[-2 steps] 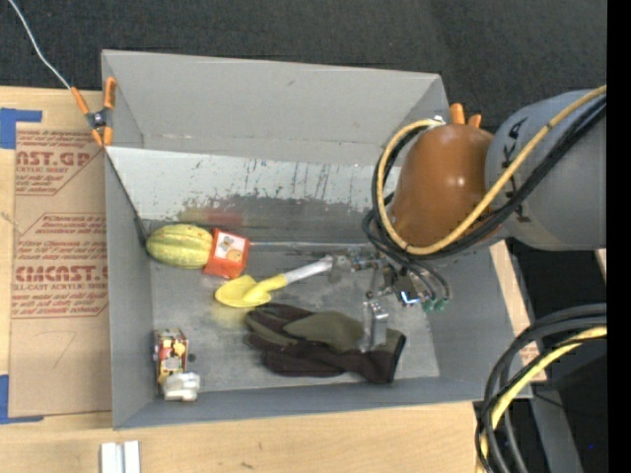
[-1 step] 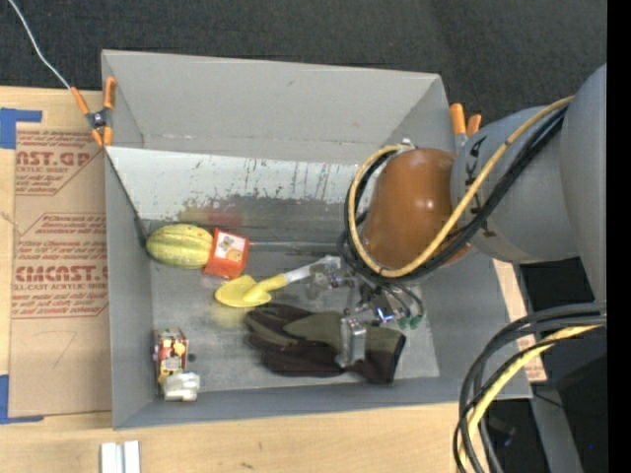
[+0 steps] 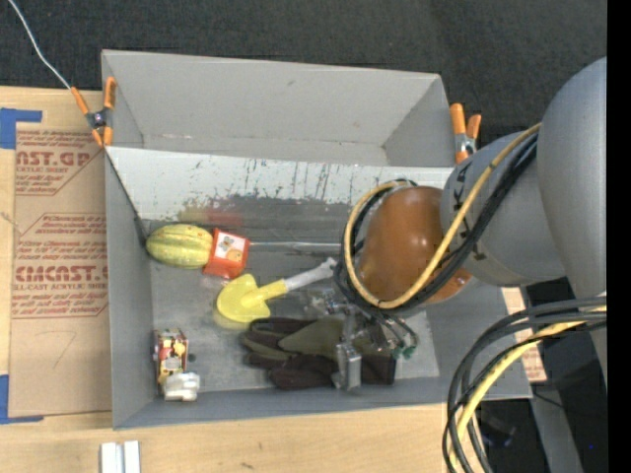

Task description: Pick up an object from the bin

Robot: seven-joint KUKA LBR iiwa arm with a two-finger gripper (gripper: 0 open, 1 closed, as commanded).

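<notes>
My gripper (image 3: 347, 368) is low over a dark brown glove (image 3: 296, 353) that lies along the bin's front wall, right of centre. One metal finger (image 3: 347, 371) rests against the glove's right part. Just behind the glove lies a yellow toy shovel (image 3: 251, 297) with a pale handle pointing right toward my wrist.
A yellow-green squash-shaped toy (image 3: 179, 245) and a small orange box (image 3: 228, 252) lie at the back left. A small red-and-white toy (image 3: 172, 363) sits in the front left corner. The arm and its orange cover and cables reach in over the right side of the bin.
</notes>
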